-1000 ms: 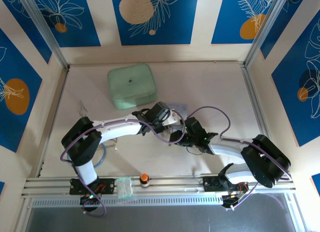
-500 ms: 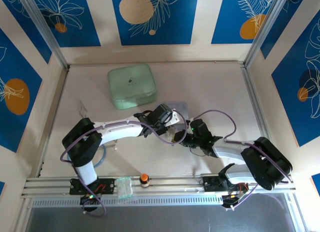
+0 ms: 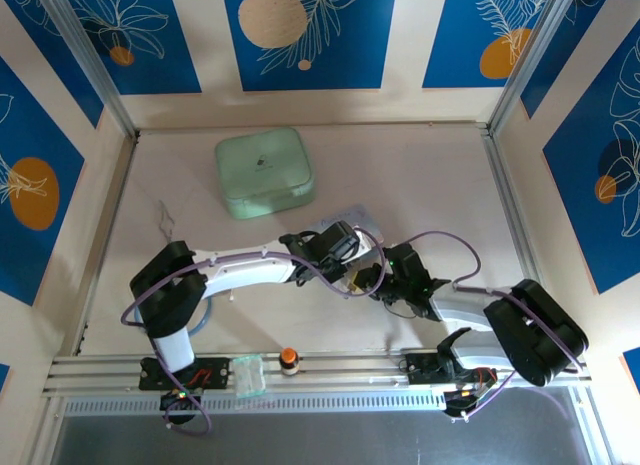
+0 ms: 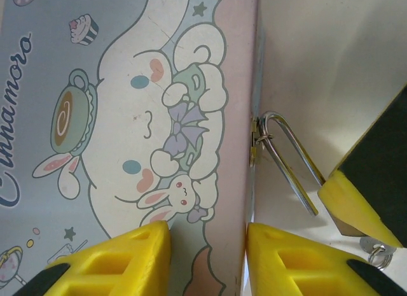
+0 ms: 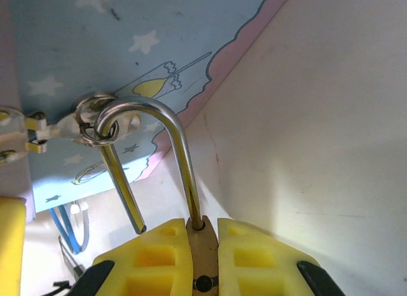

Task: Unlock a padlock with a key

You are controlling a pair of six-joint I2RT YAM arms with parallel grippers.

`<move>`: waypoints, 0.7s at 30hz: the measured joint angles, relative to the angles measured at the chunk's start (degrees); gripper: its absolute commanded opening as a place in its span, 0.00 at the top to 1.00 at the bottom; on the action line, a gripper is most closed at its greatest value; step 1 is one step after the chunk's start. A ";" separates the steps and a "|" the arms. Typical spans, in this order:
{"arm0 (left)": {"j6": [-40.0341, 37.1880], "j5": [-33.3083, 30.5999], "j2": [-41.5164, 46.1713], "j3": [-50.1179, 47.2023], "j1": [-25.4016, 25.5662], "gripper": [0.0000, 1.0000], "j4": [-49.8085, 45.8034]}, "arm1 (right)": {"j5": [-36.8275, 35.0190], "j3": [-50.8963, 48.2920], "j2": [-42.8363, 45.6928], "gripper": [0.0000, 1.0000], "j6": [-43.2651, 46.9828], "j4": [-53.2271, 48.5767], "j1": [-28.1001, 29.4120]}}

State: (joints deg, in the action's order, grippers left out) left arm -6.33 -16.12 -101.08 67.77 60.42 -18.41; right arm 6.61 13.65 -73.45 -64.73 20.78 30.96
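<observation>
Comparing with one second earlier: shifted both grippers rightward and nearer the front rail (image 3: 350,365). Pinched the padlock (image 5: 202,245) by its brass body in the right gripper (image 5: 203,235) jaws, shackle (image 5: 186,175) hooked through the hasp ring (image 5: 89,127) at the tin (image 4: 146,118) edge, above the desk (image 3: 430,175). Showed one shackle leg seated, the other hanging free; judged probably unlocked already. Spread the left gripper (image 4: 208,235) jaws astride the tin edge; could not tell whether gripping. Smooth round steel wire; glossy printed tin; matte yellow pads (image 5: 159,258). Could not find the key.
</observation>
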 measured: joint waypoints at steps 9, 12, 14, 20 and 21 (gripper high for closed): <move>0.00 -4.46 -1.16 -0.22 2.14 0.65 1.99 | 7.48 0.07 -1.75 0.93 1.33 2.01 -5.92; 0.00 -5.53 -1.22 -0.83 2.29 0.65 3.04 | 8.31 0.07 -0.04 0.93 1.86 0.24 -6.97; -0.02 -6.05 -1.25 -1.22 2.40 0.65 3.91 | 8.90 0.07 0.70 0.93 2.25 -0.72 -7.89; -0.02 -6.51 -1.42 -1.70 2.67 0.65 5.73 | 13.60 0.11 -3.32 0.94 2.36 2.82 -11.47; -0.02 -6.49 -1.42 -1.77 2.73 0.65 5.97 | 14.45 0.15 -4.59 0.94 2.10 4.17 -11.96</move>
State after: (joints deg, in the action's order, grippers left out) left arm -6.35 -22.61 -102.50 66.00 63.16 -12.45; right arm 21.06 13.80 -78.04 -62.63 24.95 19.00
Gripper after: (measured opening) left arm 0.348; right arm 0.113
